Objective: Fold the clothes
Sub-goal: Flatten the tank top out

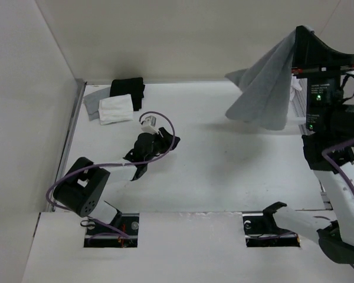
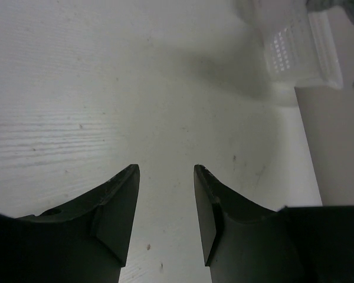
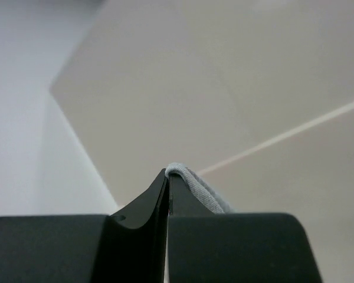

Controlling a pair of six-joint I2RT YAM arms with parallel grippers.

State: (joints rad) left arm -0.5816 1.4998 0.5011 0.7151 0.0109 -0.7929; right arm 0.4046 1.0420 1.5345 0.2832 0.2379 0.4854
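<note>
Far left: stack of small cloth pieces (image 1: pixel 116 109), black, white and grey, lying beyond the left gripper (image 2: pixel 165 169) and off to its left side. Not the task item, nothing touching it.

Left gripper: jaws apart, nothing between them, only bare table (image 1: pixel 212 159) under the fingertips (image 2: pixel 130 177). Low over the surface, well apart from the garment. On the move, open and ready for a hem or corner to grab once the cloth comes down to it. White mesh basket (image 2: pixel 301 47) sits far ahead of it and to the right.

Middle-right: the clothes (image 1: pixel 262 88), a light grey jersey top, is fully off the table and hangs in draped folds below and to the left of the right gripper (image 1: pixel 299 30). Shadow on the table beneath confirms it's airborne.

Right gripper: jaws pinched tight on one edge of the top; the right wrist view shows a rolled grey hem (image 3: pixel 203 194) squeezed at the fingertips. Arm raised high, tips up, so gravity lets the fabric drop and open out, which is likely the reason for the lift.

Judgement: early stage, no fold made yet. Garment needs spreading flat in front of the left gripper first. Single-point grip, so expect the cloth to swing and bunch when lowered.
</note>
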